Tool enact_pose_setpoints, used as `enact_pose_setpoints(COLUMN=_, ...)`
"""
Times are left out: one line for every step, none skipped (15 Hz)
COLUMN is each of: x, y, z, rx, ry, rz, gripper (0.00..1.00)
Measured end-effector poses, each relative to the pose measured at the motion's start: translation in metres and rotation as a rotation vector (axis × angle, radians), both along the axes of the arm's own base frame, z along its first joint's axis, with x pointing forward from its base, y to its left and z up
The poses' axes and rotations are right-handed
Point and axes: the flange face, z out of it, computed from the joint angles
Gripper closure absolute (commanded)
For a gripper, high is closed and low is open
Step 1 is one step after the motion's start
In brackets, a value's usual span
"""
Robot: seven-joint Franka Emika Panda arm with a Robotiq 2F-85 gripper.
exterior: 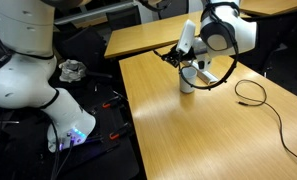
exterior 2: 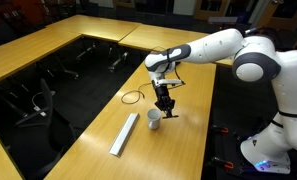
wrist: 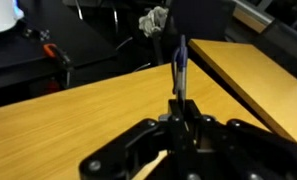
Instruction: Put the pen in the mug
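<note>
Near one mug (exterior 2: pixel 154 120), the tool (exterior 2: pixel 167 109) grips one pen (wrist: pixel 179 65).

Exterior view: raised, mid-range, looking along the table (exterior: pixel 178 130) to the mug (exterior: pixel 188 82) toward its far end.
Exterior view: high, farther off, wide, mug (exterior 2: pixel 154 119) central.
Wrist view: close, over the gripper (wrist: pixel 179 108) and pen (wrist: pixel 179 65), across the tabletop.
Shared: both exterior views show table and mug.

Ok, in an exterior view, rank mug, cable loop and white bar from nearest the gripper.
1. Mug, just below the gripper.
2 and 3. Cable loop, off to one side, and white bar, beyond the mug: too close to call.
</note>
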Motion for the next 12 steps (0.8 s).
enact_pose_setpoints(x=0.006, y=-0.001, z=0.005, rx=0.003, ry=0.018, rz=0.011, gripper=0.97)
enact_pose_setpoints(x=0.013, y=-0.003, z=0.008, rx=0.000, ry=0.032, rz=0.018, gripper=0.97)
enact_pose_setpoints(x=0.020, y=-0.004, z=0.010, rx=-0.008, ry=0.045, rz=0.022, gripper=0.97)
enact_pose_setpoints(x=0.027, y=-0.005, z=0.010, rx=-0.016, ry=0.060, rz=0.026, gripper=0.97)
enact_pose_setpoints(x=0.034, y=-0.005, z=0.007, rx=-0.029, ry=0.074, rz=0.028, gripper=0.97)
enact_pose_setpoints(x=0.042, y=-0.005, z=0.002, rx=-0.038, ry=0.078, rz=0.031, gripper=0.97)
enact_pose_setpoints(x=0.048, y=-0.006, z=-0.005, rx=-0.048, ry=0.084, rz=0.032, gripper=0.97)
enact_pose_setpoints(x=0.054, y=-0.006, z=-0.012, rx=-0.058, ry=0.092, rz=0.031, gripper=0.97)
enact_pose_setpoints(x=0.060, y=-0.007, z=-0.020, rx=-0.070, ry=0.101, rz=0.028, gripper=0.97)
enact_pose_setpoints(x=0.064, y=-0.008, z=-0.027, rx=-0.082, ry=0.108, rz=0.023, gripper=0.97)
enact_pose_setpoints(x=0.069, y=-0.009, z=-0.033, rx=-0.094, ry=0.115, rz=0.018, gripper=0.97)
enact_pose_setpoints(x=0.072, y=-0.011, z=-0.038, rx=-0.108, ry=0.122, rz=0.012, gripper=0.97)
